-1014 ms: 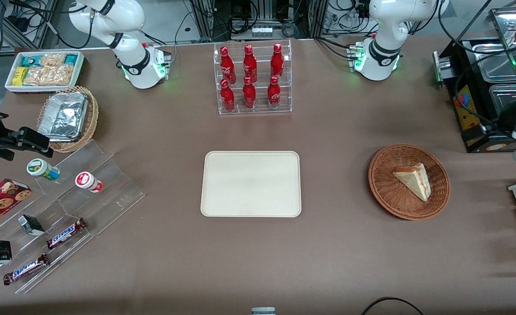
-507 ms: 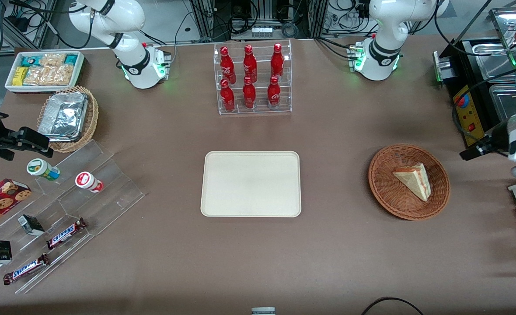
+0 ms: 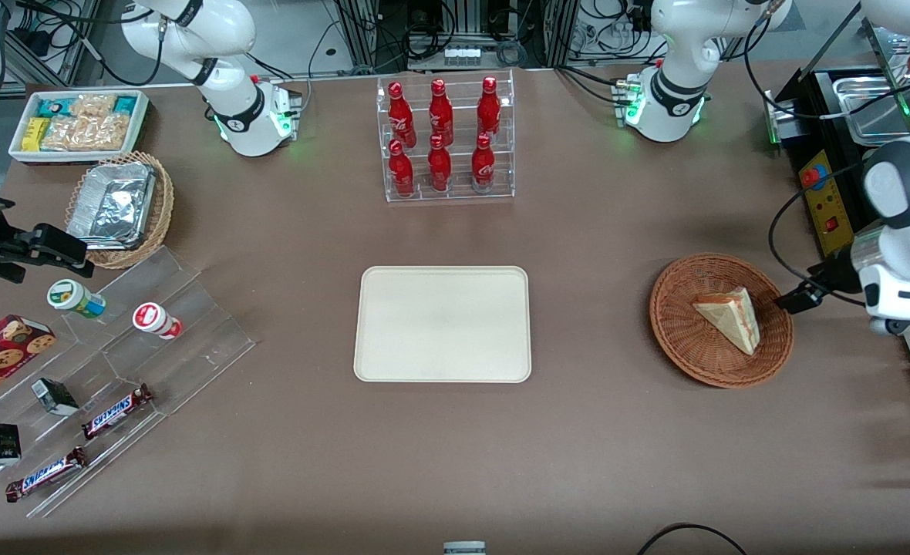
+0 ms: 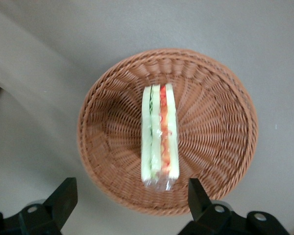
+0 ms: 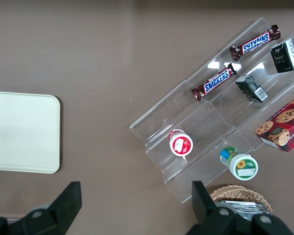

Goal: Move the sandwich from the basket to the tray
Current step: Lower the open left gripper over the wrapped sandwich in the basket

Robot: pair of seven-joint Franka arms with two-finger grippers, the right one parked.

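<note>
Wicker basket [image 3: 721,320] near the tabletop's working-arm edge holds the sandwich [image 4: 159,137], so the gripper [image 4: 130,203] hangs above it, fingers spread (ready to pinch).

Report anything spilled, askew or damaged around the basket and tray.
Nothing stands out. The sandwich sits whole in the basket, resting on its side with the filling edge up. The tray lies flat and square on the table. The gripper is open, over the basket's rim on the working arm's side.

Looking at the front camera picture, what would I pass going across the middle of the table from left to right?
Two small pots on clear steps, tray, basket, sandwich, open gripper above the basket's rim.
</note>
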